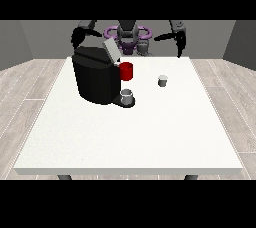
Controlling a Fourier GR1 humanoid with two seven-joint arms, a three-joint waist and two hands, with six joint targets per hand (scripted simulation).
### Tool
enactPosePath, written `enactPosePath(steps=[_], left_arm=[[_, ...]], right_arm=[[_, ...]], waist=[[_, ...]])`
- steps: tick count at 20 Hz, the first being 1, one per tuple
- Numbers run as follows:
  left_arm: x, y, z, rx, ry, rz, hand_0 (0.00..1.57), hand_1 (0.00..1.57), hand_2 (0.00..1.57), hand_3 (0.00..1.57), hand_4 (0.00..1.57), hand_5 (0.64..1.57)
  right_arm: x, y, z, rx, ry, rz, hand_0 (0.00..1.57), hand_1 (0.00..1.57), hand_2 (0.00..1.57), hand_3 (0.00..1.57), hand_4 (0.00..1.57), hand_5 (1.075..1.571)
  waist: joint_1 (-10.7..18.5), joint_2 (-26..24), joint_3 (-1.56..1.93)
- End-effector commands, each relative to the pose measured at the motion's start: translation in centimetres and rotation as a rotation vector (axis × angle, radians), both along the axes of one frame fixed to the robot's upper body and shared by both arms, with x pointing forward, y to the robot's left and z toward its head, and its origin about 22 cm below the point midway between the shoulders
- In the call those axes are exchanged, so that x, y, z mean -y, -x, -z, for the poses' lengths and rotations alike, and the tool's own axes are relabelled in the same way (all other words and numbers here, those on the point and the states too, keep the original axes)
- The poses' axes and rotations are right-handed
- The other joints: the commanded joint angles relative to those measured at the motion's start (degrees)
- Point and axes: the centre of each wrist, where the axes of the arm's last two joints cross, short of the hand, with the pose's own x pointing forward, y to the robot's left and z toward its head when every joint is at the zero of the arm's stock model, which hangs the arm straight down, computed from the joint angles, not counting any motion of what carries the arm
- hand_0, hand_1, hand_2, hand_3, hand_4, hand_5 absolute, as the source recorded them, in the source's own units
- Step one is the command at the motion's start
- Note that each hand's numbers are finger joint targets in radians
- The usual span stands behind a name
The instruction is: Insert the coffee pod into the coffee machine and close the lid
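In the front view, a black coffee machine [95,79] is seen on the white table [130,137] in the upper left of the frame, its grey lid [111,50] tilted up and open. A grey cup [127,97] stands on its drip base, and a red part [126,71] shows at its front. The coffee pod [162,80], small and grey, rests on the table just right of centre, well apart from the machine and touched by neither hand.

The task is judged to be at its very start: the pod is not yet grasped or inserted, and the lid is left to be closed.

The hand at the view's left [79,36] is raised behind the machine; the hand at the view's right [181,42] hangs above the table's far edge. Whether the fingers of either are spread or curled cannot be told. The pod slot under the lid is hidden.
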Motion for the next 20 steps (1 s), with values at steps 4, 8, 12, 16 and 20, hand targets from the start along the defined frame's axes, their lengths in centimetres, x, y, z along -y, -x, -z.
enactPosePath(steps=[4,8,12,16,20], left_arm=[[-2.9,-3.9,-1.1,-0.022,-0.069,-0.047,0.0,0.0,0.0,0.0,0.0,1.571],[-3.1,-4.8,0.6,-0.085,-0.06,-0.047,0.0,0.0,0.0,0.0,0.0,1.571],[-4.3,-5.1,0.9,-0.14,-0.126,-0.051,0.0,0.0,0.0,0.0,0.0,1.571],[-2.4,-6.5,1.9,-0.21,-0.164,-0.075,0.0,0.0,0.0,0.0,0.0,1.571],[-0.4,-7.2,1.9,-0.246,-0.244,-0.015,0.0,0.0,0.11,0.0,0.0,1.571]], right_arm=[[-1.3,-1.1,-1.4,0.116,-0.014,-0.045,0.0,0.0,0.0,0.0,0.13,1.571],[-1.7,-2.0,-2.7,0.098,-0.026,-0.023,0.0,0.0,0.0,0.0,0.19,1.571],[-1.1,-1.9,-2.0,0.093,-0.025,-0.052,0.0,0.0,0.0,0.0,0.28,1.571],[-2.8,-1.7,-2.3,0.043,-0.004,-0.085,0.0,0.0,0.0,0.0,0.33,1.571],[-2.9,-2.7,-1.5,-0.036,-0.01,-0.018,0.0,0.0,0.0,0.0,0.4,1.571]], waist=[[-3.8,5.8,0.0],[-3.1,6.6,-0.01],[-3.1,7.7,0.0],[-3.9,5.9,-0.01],[-2.2,4.7,0.0]])
